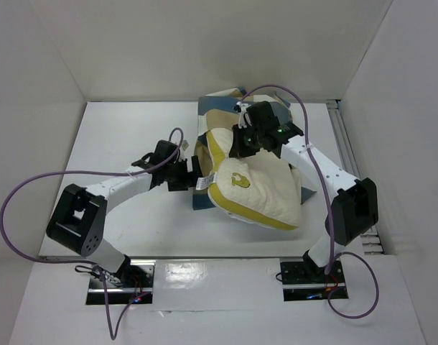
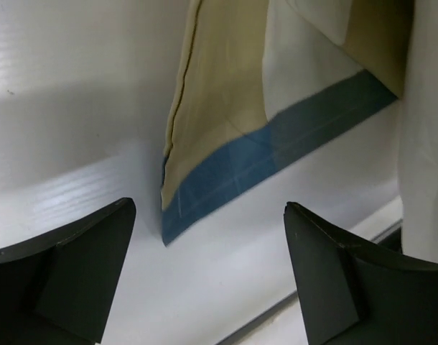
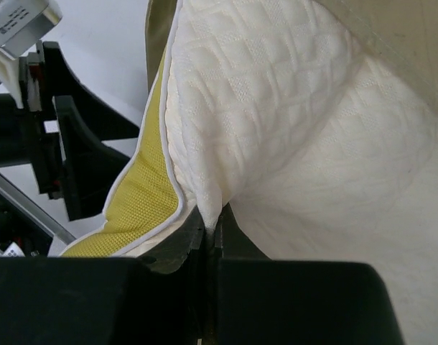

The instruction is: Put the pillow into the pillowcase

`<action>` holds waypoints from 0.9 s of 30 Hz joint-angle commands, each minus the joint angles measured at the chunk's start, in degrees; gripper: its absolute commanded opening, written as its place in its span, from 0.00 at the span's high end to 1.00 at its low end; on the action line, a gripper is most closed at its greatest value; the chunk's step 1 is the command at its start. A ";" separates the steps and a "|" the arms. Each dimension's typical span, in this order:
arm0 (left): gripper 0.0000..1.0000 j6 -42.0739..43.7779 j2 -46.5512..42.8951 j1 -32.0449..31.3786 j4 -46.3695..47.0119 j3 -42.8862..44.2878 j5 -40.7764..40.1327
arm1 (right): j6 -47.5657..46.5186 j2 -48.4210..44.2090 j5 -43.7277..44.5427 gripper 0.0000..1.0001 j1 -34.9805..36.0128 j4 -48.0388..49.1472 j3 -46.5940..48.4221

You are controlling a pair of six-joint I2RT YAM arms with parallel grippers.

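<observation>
Top external: white table (image 1: 118, 136), walled on three sides. The pillow (image 1: 266, 194) lies mid-table, bunched, with its near half out in the open. Its far end overlaps the pillowcase (image 1: 220, 115), which is crumpled beyond and under it. Cannot tell how far the pillow sits inside the cover, because the right arm hides that join. The right gripper (image 1: 242, 144) is on the pillow's far-left edge. The left gripper (image 1: 194, 172) is just beside the pillow's left corner, near the white tag (image 1: 202, 185). The yellow logo (image 1: 238, 180) faces up.

Right wrist: jaws closed tight, pinching a fold of the quilted pillow (image 3: 298, 144) next to the yellow edge band (image 3: 136, 205). The fingertips are mostly buried in the fold.

Left wrist: fingers (image 2: 82, 266) spread wide, nothing between them, held over bare table. A tan-and-blue corner of the pillowcase (image 2: 219, 151) lies just ahead, untouched. White cloth at the right frame edge is cut off and cannot be identified.
</observation>
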 commanded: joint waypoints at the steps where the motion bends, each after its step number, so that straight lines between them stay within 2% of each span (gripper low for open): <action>1: 0.02 0.32 2.90 -2.28 5.28 1.84 -7.95 | -1.11 -3.30 -3.27 1.00 -0.60 0.38 3.81; 5: 0.08 -0.21 8.62 -2.82 6.34 4.83 -8.58 | -1.11 -3.92 -5.20 1.00 -1.92 0.37 3.81; 9: 0.21 -1.88 12.14 -4.57 7.91 6.95 -8.58 | -1.11 -3.92 -5.82 1.00 -3.06 0.90 3.81; 10: 0.30 -2.66 12.14 -4.58 7.92 6.95 -9.19 | -1.11 -4.44 -5.82 1.00 -3.07 0.90 3.81; 12: 0.43 -3.81 11.27 -4.58 9.24 6.95 -9.19 | -1.11 -4.97 -6.43 1.00 -3.68 0.90 4.33; 13: 0.54 -3.81 10.66 -5.10 9.24 6.34 -9.19 | -1.11 -4.97 -6.43 1.00 -3.68 0.90 4.34; 14: 0.91 -4.34 9.87 -5.10 10.03 5.81 -8.15 | -1.11 -4.97 -5.91 1.00 -3.68 0.90 4.34; 15: 1.00 -4.34 8.99 -5.10 10.03 5.81 -7.44 | -1.11 -4.97 -5.91 1.00 -3.68 0.90 4.34; 20: 1.00 -5.22 0.31 -5.10 13.19 4.32 2.66 | 0.03 -3.22 -3.81 1.00 -3.68 2.21 4.34; 22: 1.00 -5.74 -2.00 -5.10 13.20 4.31 8.35 | 0.03 -1.73 -0.30 1.00 -3.68 2.22 8.19; 25: 1.00 -5.75 -3.32 -5.10 11.27 13.85 18.18 | -1.98 2.75 4.45 1.00 -5.00 -2.85 22.75; 26: 1.00 -5.75 -3.85 -5.10 11.26 15.98 20.49 | -3.12 4.50 5.94 1.00 -5.00 -4.01 32.11; 27: 1.00 -6.53 -4.90 -5.10 10.74 17.83 22.08 | -3.65 5.04 6.83 1.00 -3.61 -4.98 36.29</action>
